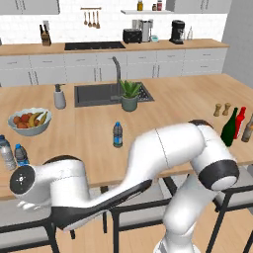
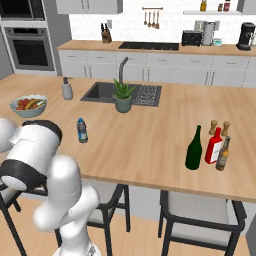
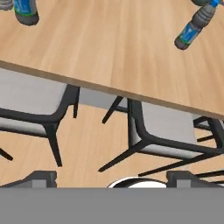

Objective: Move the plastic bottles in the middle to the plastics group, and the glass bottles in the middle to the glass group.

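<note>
One small plastic bottle (image 1: 117, 134) (image 2: 82, 130) with a blue label stands alone mid-counter. A second small one (image 1: 21, 154) stands at the far left beside the pale clear water bottle (image 1: 6, 152) of the plastics group. The tall green glass bottle (image 1: 229, 127) (image 2: 194, 148) stands at the right, close to the slim red bottle (image 1: 240, 122) (image 2: 214, 146) and the brownish bottle (image 2: 223, 154). My gripper (image 3: 113, 178) is open and holds nothing. It hangs short of the counter's near edge (image 3: 109, 89). In the hand view one small bottle (image 3: 25, 11) shows top left and another (image 3: 192, 30) top right.
On the counter are a fruit bowl (image 1: 29, 121), a grey soap dispenser (image 1: 60, 97), a potted plant (image 1: 130, 95) by the sink (image 1: 99, 94), and two wooden shakers (image 2: 219, 127). Dark-framed chairs (image 3: 170, 131) stand under the near edge. My arm sweeps low across the front.
</note>
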Robot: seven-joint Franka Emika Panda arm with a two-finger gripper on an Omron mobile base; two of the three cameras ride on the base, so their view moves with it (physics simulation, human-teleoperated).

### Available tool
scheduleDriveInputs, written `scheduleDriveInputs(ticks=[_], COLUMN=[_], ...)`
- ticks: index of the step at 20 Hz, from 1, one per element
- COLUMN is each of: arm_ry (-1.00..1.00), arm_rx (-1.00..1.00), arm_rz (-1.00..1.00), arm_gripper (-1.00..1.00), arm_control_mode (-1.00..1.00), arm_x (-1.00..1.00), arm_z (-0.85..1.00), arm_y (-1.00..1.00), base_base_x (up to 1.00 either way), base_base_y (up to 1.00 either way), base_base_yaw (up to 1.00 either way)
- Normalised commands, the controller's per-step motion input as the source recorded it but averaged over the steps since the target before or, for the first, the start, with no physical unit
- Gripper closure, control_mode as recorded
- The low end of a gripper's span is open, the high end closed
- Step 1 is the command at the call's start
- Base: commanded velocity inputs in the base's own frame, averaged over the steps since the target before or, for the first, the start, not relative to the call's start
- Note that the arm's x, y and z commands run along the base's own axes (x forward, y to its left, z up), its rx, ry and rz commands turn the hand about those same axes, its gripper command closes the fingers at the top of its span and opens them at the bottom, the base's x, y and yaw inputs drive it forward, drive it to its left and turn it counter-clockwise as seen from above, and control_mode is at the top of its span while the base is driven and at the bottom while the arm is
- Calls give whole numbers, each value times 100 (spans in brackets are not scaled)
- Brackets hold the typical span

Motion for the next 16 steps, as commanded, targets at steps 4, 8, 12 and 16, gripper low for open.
scheduleDriveInputs(ticks=[4,8,12,16], arm_ry=[22,17,19,23], arm_rx=[29,11,0,0], arm_rz=[7,18,21,23], arm_gripper=[-100,-100,-100,-100], arm_control_mode=[-100,-100,-100,-100], arm_x=[0,19,13,15], arm_z=[54,33,68,83], arm_y=[-100,-100,-100,-100], base_base_x=[0,0,0,0], base_base_y=[0,0,0,0], base_base_yaw=[0,0,0,0])
